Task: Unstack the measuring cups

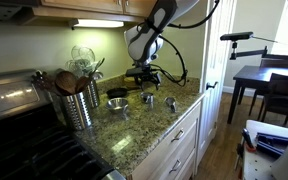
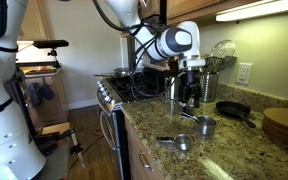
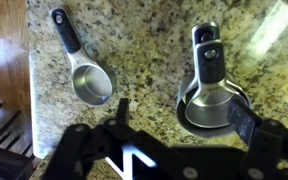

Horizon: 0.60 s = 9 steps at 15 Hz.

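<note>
Speckled granite countertop (image 3: pixel 149 45) runs along a kitchen wall under wooden cabinets, and we see a stove (image 1: pixel 19 125) at its far left end in an exterior view. Beside the stove stands a perforated steel utensil holder (image 1: pixel 81 105) filled with wooden spoons. A dark pan (image 2: pixel 234 110) lies on the counter near the wall, with a round wooden board (image 2: pixel 284 125) to its right.

In the wrist view we find the measuring cups in two places. A single cup (image 3: pixel 91 82) lies on the left, its dark handle pointing away from the camera. The stack of nested cups (image 3: pixel 216 100) sits well apart on the right, its handles overlapping and pointing the same way. Both rest upright on the granite. In an exterior view the stack (image 2: pixel 206 124) is the farther of the two, and the single cup (image 2: pixel 179 142) lies closer to the counter's front edge.

The gripper (image 3: pixel 181 112) hangs over the counter with its two fingers spread wide and nothing between them. In the wrist view one finger (image 3: pixel 120 108) shows between the two cup groups, and the other crosses the right rim of the stack. It does not touch the metal.
</note>
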Each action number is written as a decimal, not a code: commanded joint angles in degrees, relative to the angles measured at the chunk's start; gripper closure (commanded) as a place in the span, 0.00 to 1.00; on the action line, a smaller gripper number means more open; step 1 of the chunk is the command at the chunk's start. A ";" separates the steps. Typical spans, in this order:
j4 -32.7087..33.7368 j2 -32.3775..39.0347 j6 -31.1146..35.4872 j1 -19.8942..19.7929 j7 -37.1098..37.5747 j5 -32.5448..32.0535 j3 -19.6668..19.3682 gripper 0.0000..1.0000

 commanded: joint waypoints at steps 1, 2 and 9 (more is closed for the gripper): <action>0.58 1.23 1.98 -0.60 -3.21 2.92 0.78 0.00; 0.74 1.75 2.26 -0.66 -3.84 3.62 0.90 0.00; 2.73 5.59 2.78 -0.83 -7.51 6.61 0.65 0.03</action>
